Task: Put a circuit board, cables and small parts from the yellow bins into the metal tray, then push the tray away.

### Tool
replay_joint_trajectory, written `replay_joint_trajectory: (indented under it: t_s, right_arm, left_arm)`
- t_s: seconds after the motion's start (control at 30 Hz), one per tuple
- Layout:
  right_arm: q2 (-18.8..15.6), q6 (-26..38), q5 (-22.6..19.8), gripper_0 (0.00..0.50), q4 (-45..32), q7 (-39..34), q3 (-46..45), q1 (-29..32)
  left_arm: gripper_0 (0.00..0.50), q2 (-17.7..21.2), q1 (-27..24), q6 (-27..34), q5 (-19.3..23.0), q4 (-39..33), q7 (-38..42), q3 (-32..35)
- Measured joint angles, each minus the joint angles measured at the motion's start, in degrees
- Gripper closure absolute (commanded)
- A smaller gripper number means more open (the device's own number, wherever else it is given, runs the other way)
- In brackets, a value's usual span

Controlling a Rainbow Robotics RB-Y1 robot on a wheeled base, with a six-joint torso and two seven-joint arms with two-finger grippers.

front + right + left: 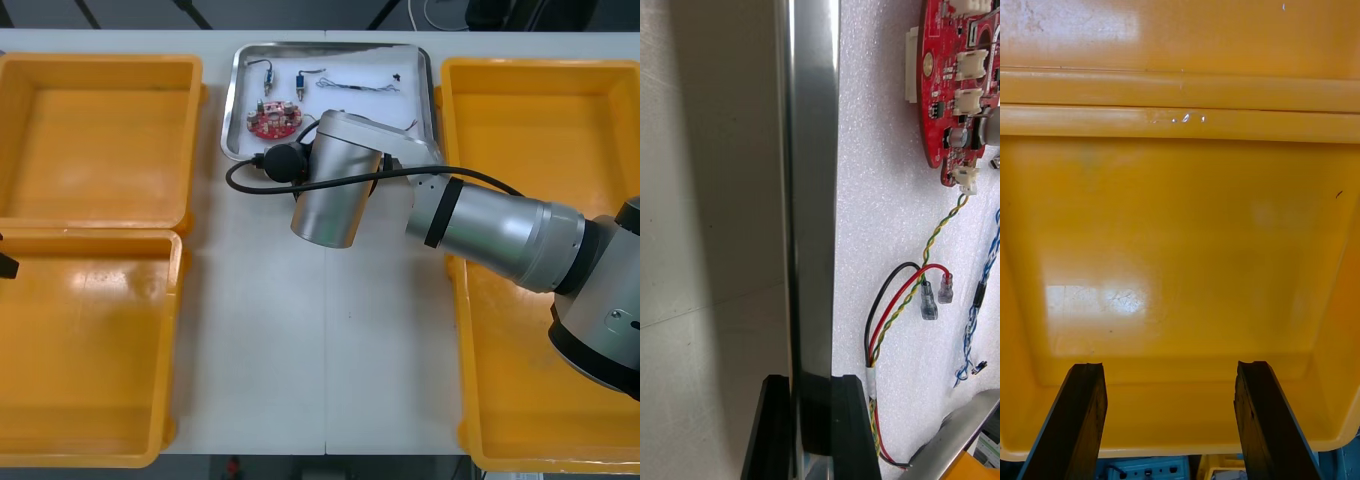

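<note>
tray [232, 100] at 12 o'clock, judged light, stiff, slick | 6 o'clock rim clamped by right gripper [811, 379] | left gripper [1169, 366] parked agape over 9 o'clock bin [1180, 225]

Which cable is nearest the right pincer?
The red and yellow cable, beside the right pincer clamped on the metal tray; the blue and white cable lies farther off.

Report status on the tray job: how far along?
Done: red circuit board, blue and white cable, red and yellow cable and small metal parts lie in the metal tray. In hand: right pincer is shut on the tray's rim. Left: pushing the tray away. Left pincer hangs open over a yellow bin.
</note>
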Motion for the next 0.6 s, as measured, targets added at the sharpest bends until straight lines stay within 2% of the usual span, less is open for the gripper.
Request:
replay_joint_trajectory:
  t_s: [0.03,0.07,0.4,0.6]
  right_arm:
    - [0.0,0.0,0.0,0.016,0.0,0.0,0.0,0.0]
    - [0.0,0.0,0.0,0.0,0.0,0.0,0.0,0.0]
    - [0.0,0.0,-0.2,0.0,0.0,0.0,0.0,0.0]
    - [0.1,2.6,-3.5,0.0,-2.5,0.0,-1.2,0.5]
  left_arm:
    - [0.0,0.0,0.0,0.0,0.0,0.0,0.0,0.0]
    - [0.0,0.0,0.0,0.0,0.0,0.0,0.0,0.0]
    - [0.0,0.0,0.0,0.0,0.0,0.0,0.0,0.0]
    - [0.0,0.0,0.0,0.0,0.0,0.0,0.0,0.0]
